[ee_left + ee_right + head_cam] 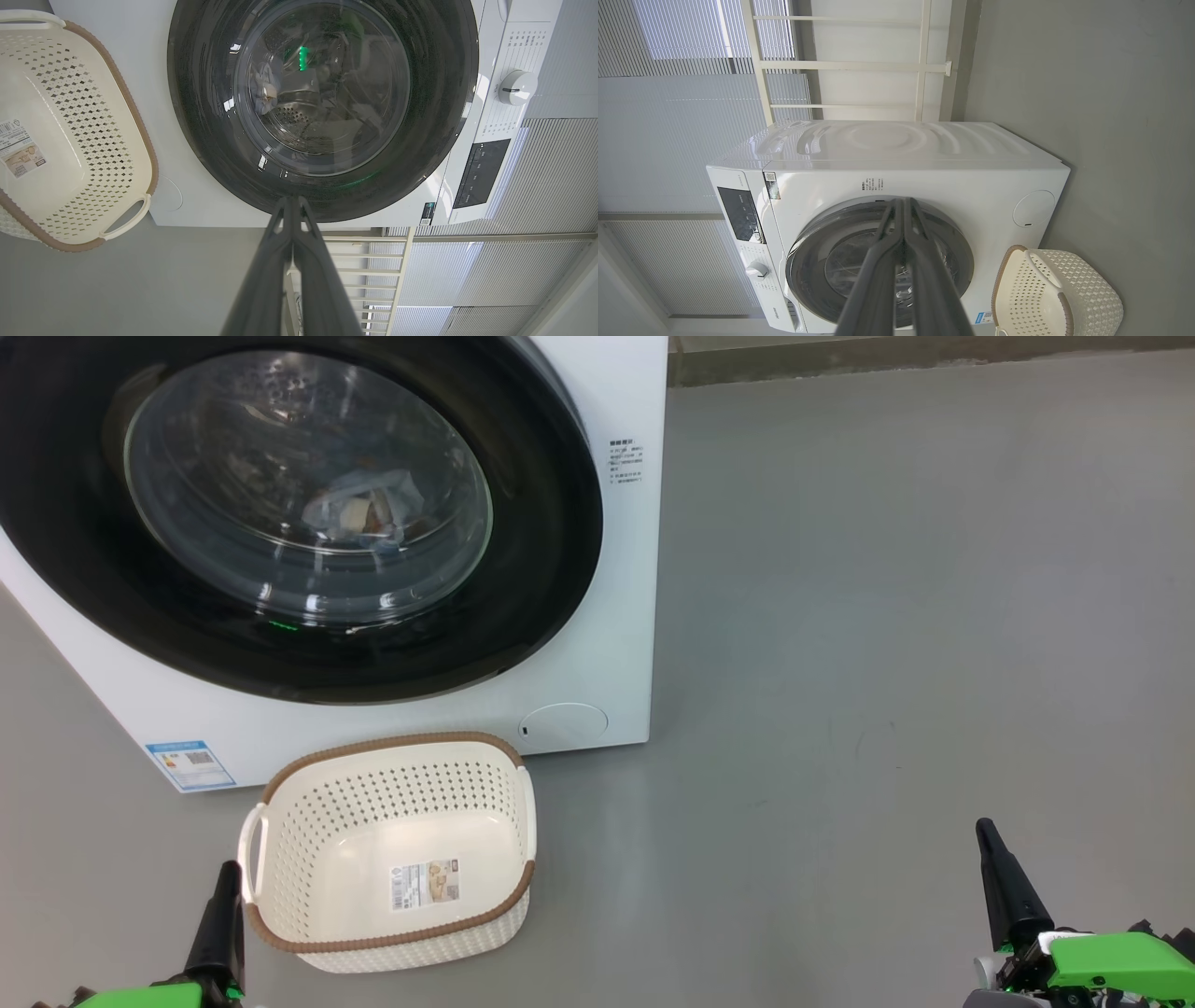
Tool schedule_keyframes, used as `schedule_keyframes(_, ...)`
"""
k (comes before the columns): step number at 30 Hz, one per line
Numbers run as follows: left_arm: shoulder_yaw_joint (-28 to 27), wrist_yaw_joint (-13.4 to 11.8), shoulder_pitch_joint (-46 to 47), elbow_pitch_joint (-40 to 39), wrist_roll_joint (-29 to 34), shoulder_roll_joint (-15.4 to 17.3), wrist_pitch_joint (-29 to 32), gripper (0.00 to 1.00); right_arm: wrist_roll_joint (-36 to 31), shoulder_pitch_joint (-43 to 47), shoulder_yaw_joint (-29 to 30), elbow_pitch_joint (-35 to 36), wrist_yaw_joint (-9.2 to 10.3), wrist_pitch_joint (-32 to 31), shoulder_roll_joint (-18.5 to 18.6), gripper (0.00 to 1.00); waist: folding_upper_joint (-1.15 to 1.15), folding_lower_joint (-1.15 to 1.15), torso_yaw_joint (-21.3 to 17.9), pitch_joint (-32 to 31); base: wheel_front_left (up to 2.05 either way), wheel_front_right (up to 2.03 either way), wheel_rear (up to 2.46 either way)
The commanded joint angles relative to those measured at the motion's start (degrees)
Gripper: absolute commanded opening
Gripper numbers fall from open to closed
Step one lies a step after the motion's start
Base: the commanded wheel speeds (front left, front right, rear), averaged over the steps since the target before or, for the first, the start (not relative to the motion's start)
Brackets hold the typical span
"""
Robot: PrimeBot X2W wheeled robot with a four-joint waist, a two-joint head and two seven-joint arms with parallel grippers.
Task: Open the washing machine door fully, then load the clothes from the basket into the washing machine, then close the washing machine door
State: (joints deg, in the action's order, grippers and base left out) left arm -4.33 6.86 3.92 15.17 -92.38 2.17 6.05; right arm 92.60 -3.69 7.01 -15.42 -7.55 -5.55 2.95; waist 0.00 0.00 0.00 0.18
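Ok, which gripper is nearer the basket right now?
Left. The left gripper sits close beside the basket, at its near-left corner. The right gripper is far off to the basket's right, across open floor.

Grey floor [887, 616], seemingly slatted blinds [691, 140]

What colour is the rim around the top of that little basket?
Brown, with a woven look; the basket rim shows best in the head view.

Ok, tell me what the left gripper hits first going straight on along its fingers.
Probably the washing machine door, on its black ring; the left gripper points there, though the gap is unclear.
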Motion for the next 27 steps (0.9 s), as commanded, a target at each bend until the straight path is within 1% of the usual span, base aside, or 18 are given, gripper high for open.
schedule_keyframes(1, -2.0, 0.63, 2.25, -1.12, 0.07, 0.88, 0.29, 0.0, -0.01, -2.44, -1.01, 1.42, 0.06, -0.52, 0.32, 0.0, 0.0, 0.0, 0.0, 0.0, 0.0, 0.0, 0.0)
schedule_keyframes(27, -2.09, 0.63, 2.26, -1.12, 0.13, 0.82, 0.36, 0.0, -0.16, -2.46, -0.83, 1.41, 0.06, -0.66, 0.2, 0.0, 0.0, 0.0, 0.0, 0.0, 0.0, 0.0, 0.0)
